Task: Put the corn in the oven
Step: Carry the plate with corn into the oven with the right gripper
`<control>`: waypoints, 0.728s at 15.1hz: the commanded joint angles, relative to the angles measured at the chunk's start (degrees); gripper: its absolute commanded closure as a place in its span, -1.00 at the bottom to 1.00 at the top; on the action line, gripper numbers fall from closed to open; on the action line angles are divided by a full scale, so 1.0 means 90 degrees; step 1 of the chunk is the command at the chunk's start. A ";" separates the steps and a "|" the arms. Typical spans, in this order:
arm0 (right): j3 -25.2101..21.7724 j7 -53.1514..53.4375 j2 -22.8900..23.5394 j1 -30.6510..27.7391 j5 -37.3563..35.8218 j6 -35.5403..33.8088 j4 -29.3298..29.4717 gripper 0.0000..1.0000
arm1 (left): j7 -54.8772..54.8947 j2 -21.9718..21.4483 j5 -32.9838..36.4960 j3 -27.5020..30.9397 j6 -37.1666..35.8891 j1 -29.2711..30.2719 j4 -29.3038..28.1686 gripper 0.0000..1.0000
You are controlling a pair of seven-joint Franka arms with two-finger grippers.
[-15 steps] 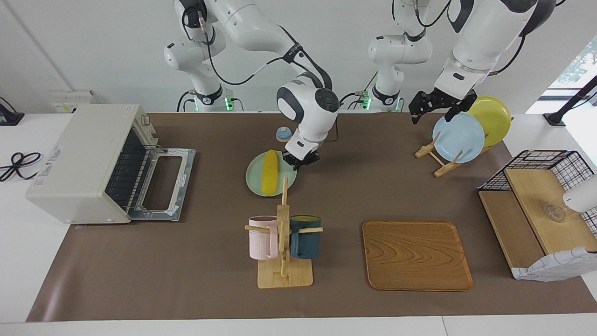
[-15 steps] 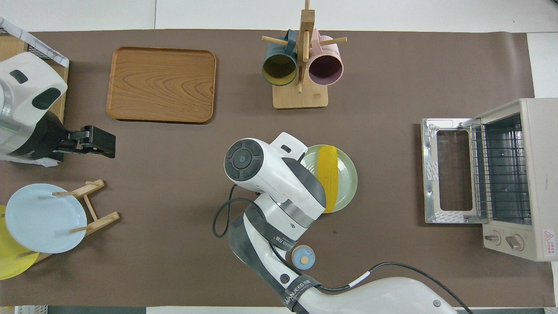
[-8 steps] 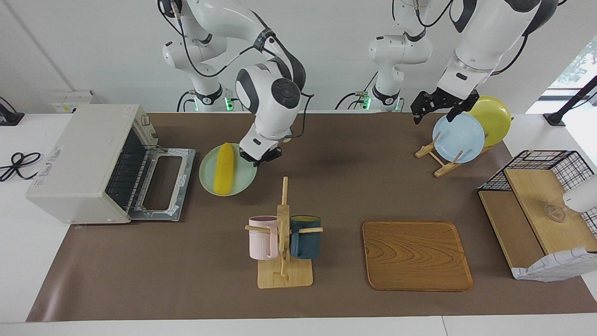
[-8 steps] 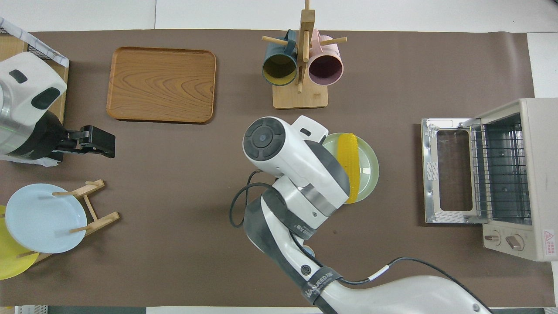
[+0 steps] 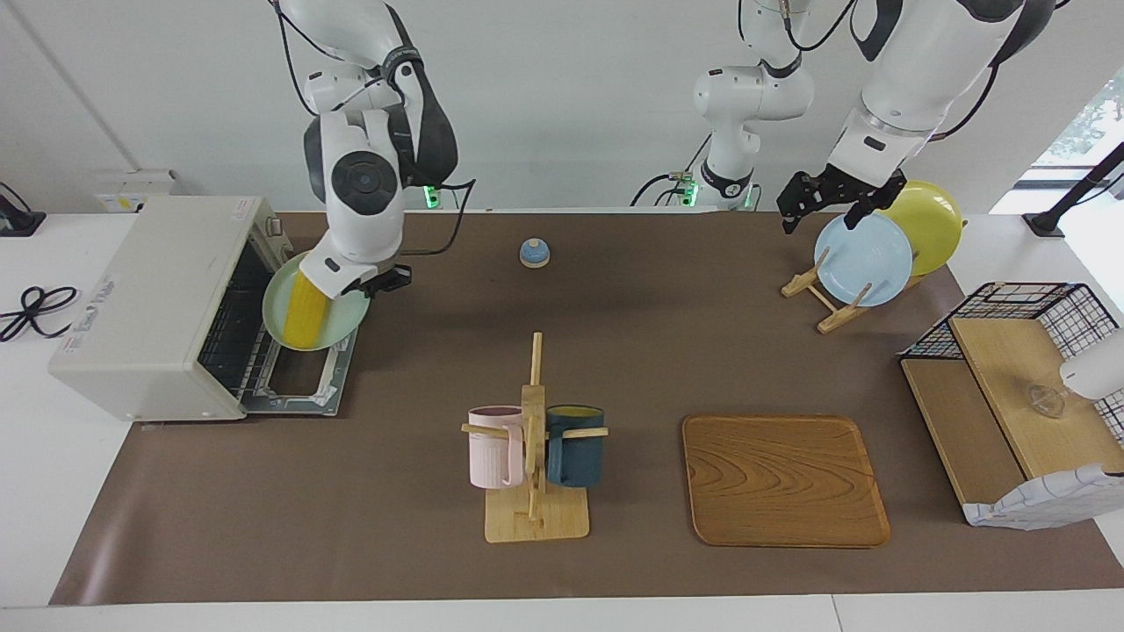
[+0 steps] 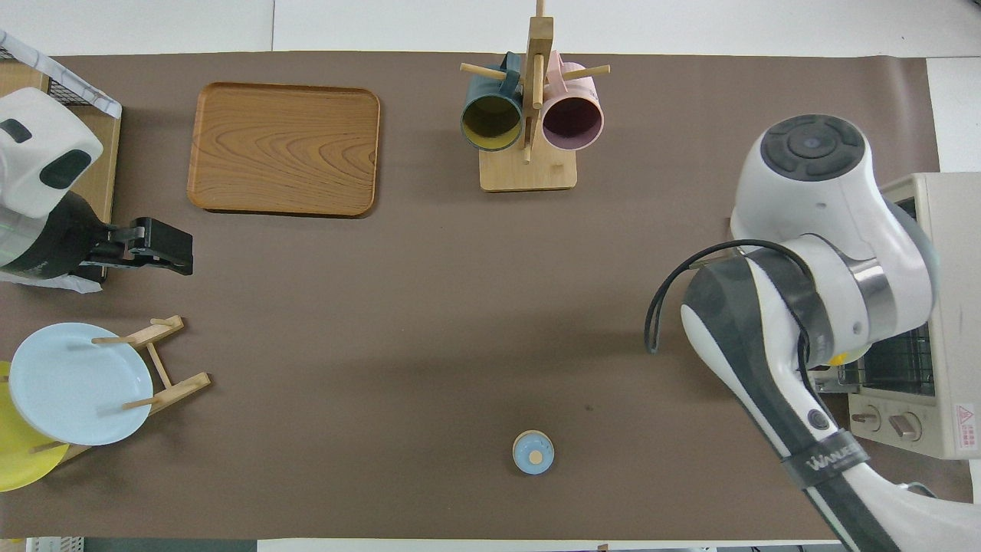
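The yellow corn (image 5: 304,320) lies on a pale green plate (image 5: 341,318). My right gripper (image 5: 376,283) is shut on the plate's rim and holds it in the air, tilted, over the open door (image 5: 303,379) of the off-white oven (image 5: 149,298), right in front of the wire rack. In the overhead view my right arm (image 6: 828,261) hides the corn and the plate, and only part of the oven (image 6: 950,322) shows. My left gripper (image 5: 824,209) waits open and empty over the plate rack; it also shows in the overhead view (image 6: 157,247).
A mug tree (image 5: 533,439) with a pink and a dark blue mug stands mid-table. A wooden tray (image 5: 784,478) lies beside it. A rack holds a blue plate (image 5: 863,259) and a yellow plate (image 5: 926,224). A small blue lid (image 5: 534,253) and a wire-and-wood shelf (image 5: 1019,386) are also there.
My right arm has carried the plate with the corn from the middle of the table to the oven and lifted it over the open door. The left arm has barely moved.
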 commanded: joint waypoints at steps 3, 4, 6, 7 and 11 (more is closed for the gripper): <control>0.0091 -0.0952 -0.0201 -0.0836 -0.0184 0.0468 -0.0443 1.00 | 0.0058 0.0066 0.0035 -0.0110 -0.0129 0.0118 0.0150 -1.00; 0.0091 -0.1012 -0.0249 -0.0972 -0.0184 0.0663 -0.0589 1.00 | 0.0049 0.0066 0.0035 -0.0110 -0.0129 0.0118 0.0150 -1.00; 0.0091 -0.1226 -0.0366 -0.1178 -0.0193 0.1141 -0.0989 1.00 | 0.0049 0.0066 0.0035 -0.0110 -0.0129 0.0118 0.0150 -1.00; 0.0081 -0.1479 -0.0406 -0.1304 -0.0232 0.1356 -0.1165 1.00 | 0.0049 0.0066 0.0035 -0.0110 -0.0138 0.0128 0.0140 -1.00; 0.0091 -0.1930 -0.0465 -0.1725 -0.0271 0.1845 -0.1479 1.00 | 0.0049 0.0027 0.0035 -0.0110 -0.0119 0.0128 0.0082 -1.00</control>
